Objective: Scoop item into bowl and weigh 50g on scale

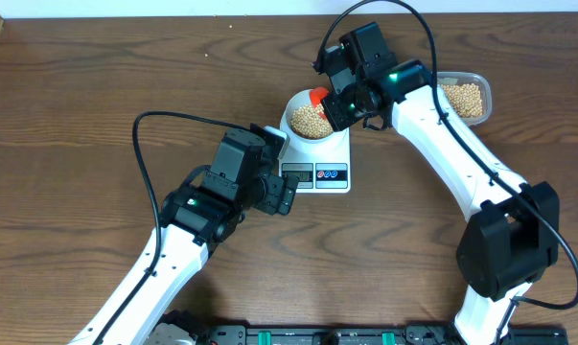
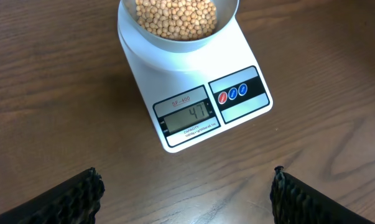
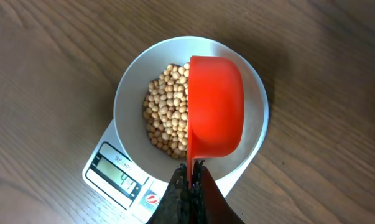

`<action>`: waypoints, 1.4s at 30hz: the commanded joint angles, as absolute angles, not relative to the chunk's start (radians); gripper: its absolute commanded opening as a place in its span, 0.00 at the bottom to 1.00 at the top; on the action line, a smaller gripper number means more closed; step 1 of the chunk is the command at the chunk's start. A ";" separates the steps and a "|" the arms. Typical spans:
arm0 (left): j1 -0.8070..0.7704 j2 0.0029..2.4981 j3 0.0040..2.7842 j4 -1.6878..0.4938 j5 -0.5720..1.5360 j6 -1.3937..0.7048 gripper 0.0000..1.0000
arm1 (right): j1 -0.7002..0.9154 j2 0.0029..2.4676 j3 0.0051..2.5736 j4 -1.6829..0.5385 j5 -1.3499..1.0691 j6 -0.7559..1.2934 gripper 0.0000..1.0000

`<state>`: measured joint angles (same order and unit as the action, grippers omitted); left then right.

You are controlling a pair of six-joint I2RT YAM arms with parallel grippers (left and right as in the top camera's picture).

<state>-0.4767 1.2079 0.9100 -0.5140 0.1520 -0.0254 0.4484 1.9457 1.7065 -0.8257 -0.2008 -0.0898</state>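
The white scale [image 2: 193, 74] on the wooden surface [image 1: 97, 105] carries the pale bowl [image 3: 128, 93] of soybeans [image 3: 165, 118], its display [image 2: 188, 117] reading 47 (short of target, I judge). The red scoop [image 3: 215, 106] hangs tipped over the bowl, its handle pinched by the right fingers [image 3: 182, 180], with the clear tub [image 1: 464, 96] on that arm's side; the left fingers [image 2: 75, 196] stand spread and empty.
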 commanded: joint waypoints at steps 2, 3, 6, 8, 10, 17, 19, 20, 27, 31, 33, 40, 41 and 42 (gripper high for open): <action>-0.472 1.201 0.911 -0.514 0.157 -0.015 0.88 | 0.471 1.915 1.737 -0.820 -0.193 -0.133 0.01; -0.472 1.201 0.911 -0.514 0.157 -0.015 0.88 | 0.472 1.915 1.737 -0.819 -0.193 -0.133 0.01; -0.472 1.201 0.911 -0.514 0.157 -0.015 0.88 | 0.473 1.915 1.737 -0.820 -0.193 -0.131 0.01; -0.472 1.201 0.911 -0.514 0.157 -0.015 0.88 | 0.473 1.915 1.737 -0.820 -0.194 -0.128 0.01; -0.472 1.201 0.911 -0.514 0.157 -0.015 0.88 | 0.473 1.915 1.737 -0.820 -0.194 -0.128 0.01; -0.472 1.201 0.911 -0.514 0.157 -0.015 0.88 | 0.472 1.915 1.737 -0.820 -0.217 -0.128 0.01; -0.472 1.201 0.911 -0.514 0.157 -0.015 0.88 | 0.467 1.915 1.737 -0.819 -0.250 -0.120 0.01; -0.472 1.201 0.911 -0.514 0.157 -0.015 0.88 | 0.463 1.915 1.737 -0.819 -0.263 -0.108 0.01; -0.472 1.201 0.911 -0.514 0.157 -0.015 0.88 | 0.408 1.915 1.737 -0.820 -0.376 -0.082 0.01; -0.472 1.201 0.911 -0.514 0.157 -0.015 0.88 | 0.365 1.915 1.737 -0.819 -0.457 -0.064 0.01; -0.472 1.201 0.911 -0.514 0.157 -0.015 0.88 | 0.338 1.915 1.737 -0.818 -0.513 -0.064 0.01; -0.472 1.201 0.911 -0.514 0.157 -0.015 0.88 | 0.247 1.915 1.737 -0.808 -0.697 -0.063 0.01; -0.472 1.201 0.911 -0.514 0.157 -0.015 0.88 | 0.231 1.915 1.737 -0.807 -0.726 -0.063 0.01; -0.472 1.201 0.911 -0.514 0.157 -0.015 0.88 | 0.214 1.915 1.737 -0.805 -0.755 -0.063 0.01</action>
